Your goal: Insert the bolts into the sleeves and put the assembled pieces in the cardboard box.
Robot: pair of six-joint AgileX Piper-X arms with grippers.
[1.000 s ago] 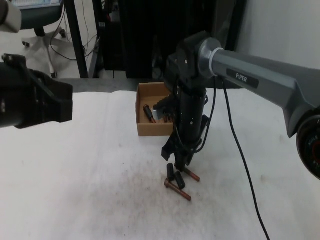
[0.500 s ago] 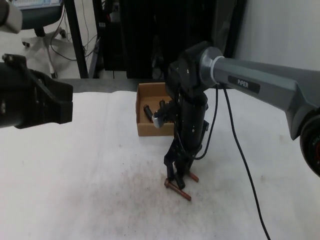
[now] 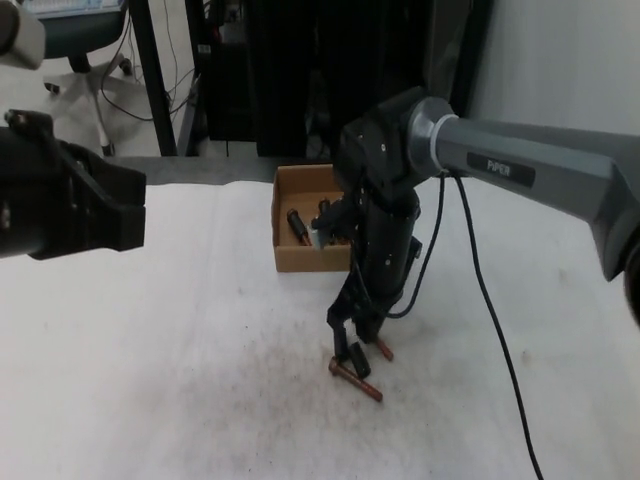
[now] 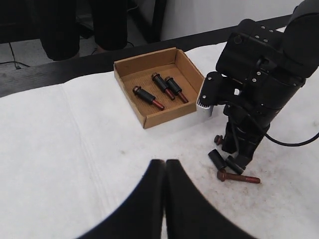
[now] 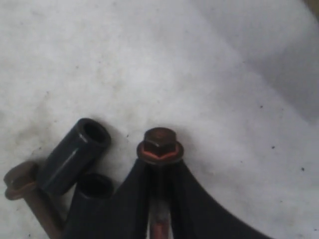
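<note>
Clamping a bolt [image 5: 160,144] below its head in the right end effector [image 3: 357,340], low over the table [image 4: 65,144], beside two loose sleeves [image 5: 75,154] and another bolt [image 4: 239,178], near the cardboard box [image 4: 172,117] holding three assembled pieces [image 4: 147,97]. Showing the left end effector [image 4: 160,163] clenched on nothing.

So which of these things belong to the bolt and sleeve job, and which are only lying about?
Belong to the job:
- right gripper, shut on a bolt
- two loose sleeves
- another loose bolt
- cardboard box with three assembled pieces

Just lying about:
- office chair at the back
- black cable across the white cloth
</note>
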